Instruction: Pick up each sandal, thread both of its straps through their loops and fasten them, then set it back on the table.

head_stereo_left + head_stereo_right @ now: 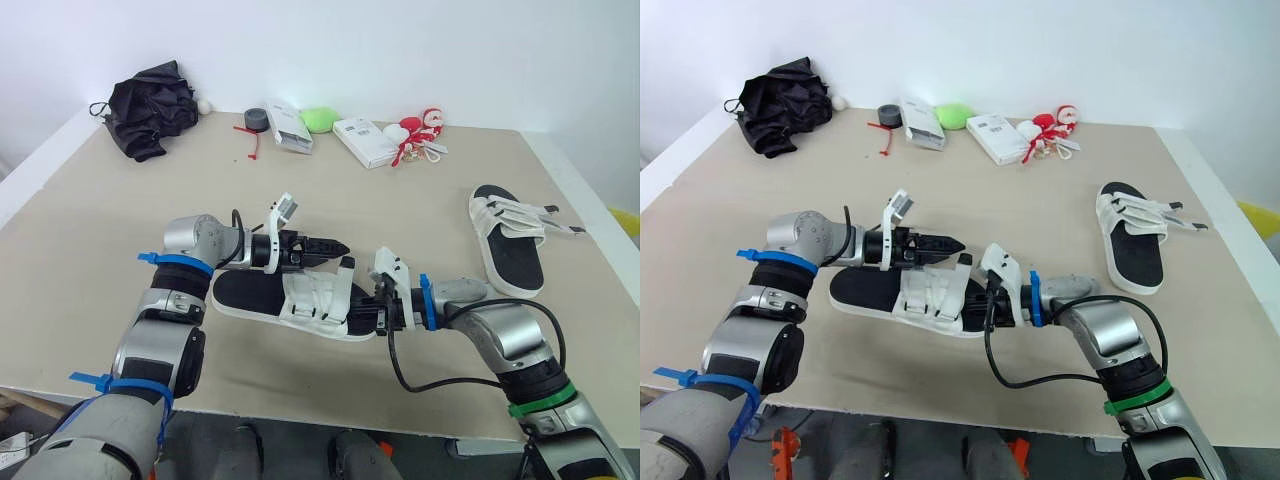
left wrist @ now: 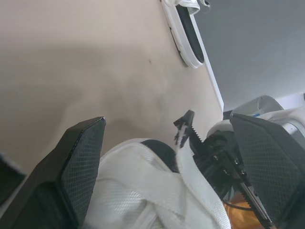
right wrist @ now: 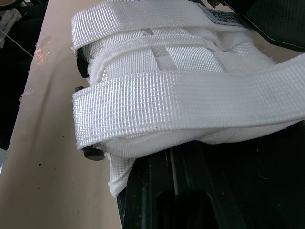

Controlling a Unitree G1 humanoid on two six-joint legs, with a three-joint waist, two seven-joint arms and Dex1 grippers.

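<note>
the near sandal (image 1: pixel 250 297) lies flat on the bench (image 1: pixel 110 220) close to the front edge, between the two arms, black footbed up and its white straps bunched over the middle. the left gripper (image 1: pixel 330 247) reaches in from the left and hovers just above and behind the straps. from the head views its jaws look like one dark point, but the left wrist view shows them well apart, with the white webbing low between them and neither finger clearly touching it. the right gripper (image 1: pixel 355 295) comes in from the right and meets the sandal at its strap end. its jaws are shut, but whether they are clamped on the edge cannot be told, as the sandal covers that spot.

the right wrist view gives what the head views do not: the upper strap (image 3: pixel 190 102) runs across the folded webbing as a flat band, with a second strap (image 3: pixel 143 9) lying beyond it, and both seem loose rather than pressed down, though this is hard to judge so close.

the far sandal (image 1: pixel 508 238) lies sole down near the right edge of the bench, well apart from both grippers, with its strap ends splayed out sideways. along the back edge lie a crumpled black umbrella (image 1: pixel 150 105), a roll of tape (image 1: pixel 257 119), two white boxes (image 1: pixel 363 140), a green object (image 1: pixel 320 120) and some red and white trinkets (image 1: pixel 420 130).
</note>
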